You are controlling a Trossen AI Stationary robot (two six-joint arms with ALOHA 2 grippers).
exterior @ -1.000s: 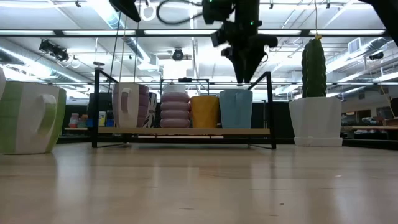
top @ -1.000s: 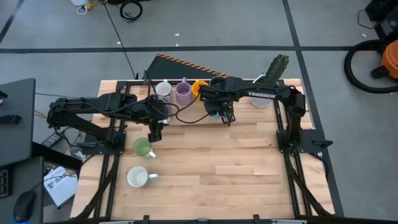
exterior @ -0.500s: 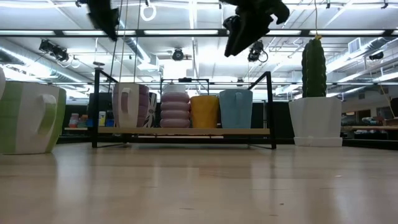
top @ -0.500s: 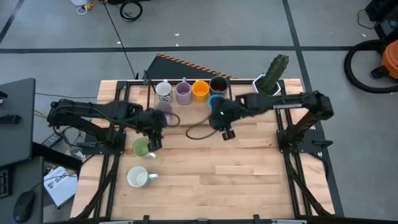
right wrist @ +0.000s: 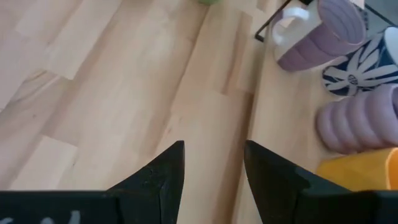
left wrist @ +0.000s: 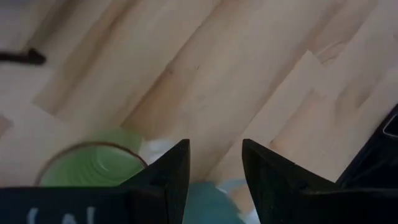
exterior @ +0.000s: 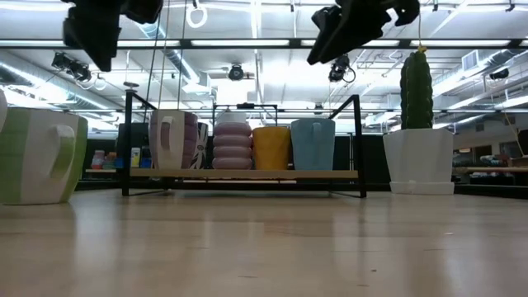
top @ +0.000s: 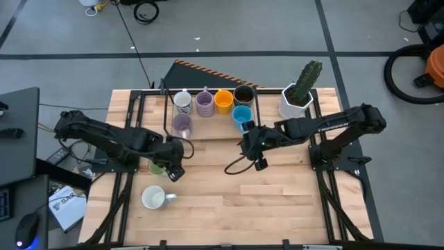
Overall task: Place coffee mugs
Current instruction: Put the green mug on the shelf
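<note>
Left gripper (top: 175, 169) open above empty green mug (left wrist: 93, 165).

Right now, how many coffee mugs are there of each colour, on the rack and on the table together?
Purple mugs: 2
White mugs: 2
Green mug: 1
Orange mug: 1
Blue mug: 1
Dark brown mug: 1
Total: 8

A robotics lab or workshop: a wooden surface (top: 277, 194) stands on a grey taped concrete floor (top: 243, 28), cables (top: 146, 10) and an orange shop vacuum (top: 436, 66) lie around, and bright ceiling strip lights (exterior: 247, 43) run above distant equipment racks.
</note>
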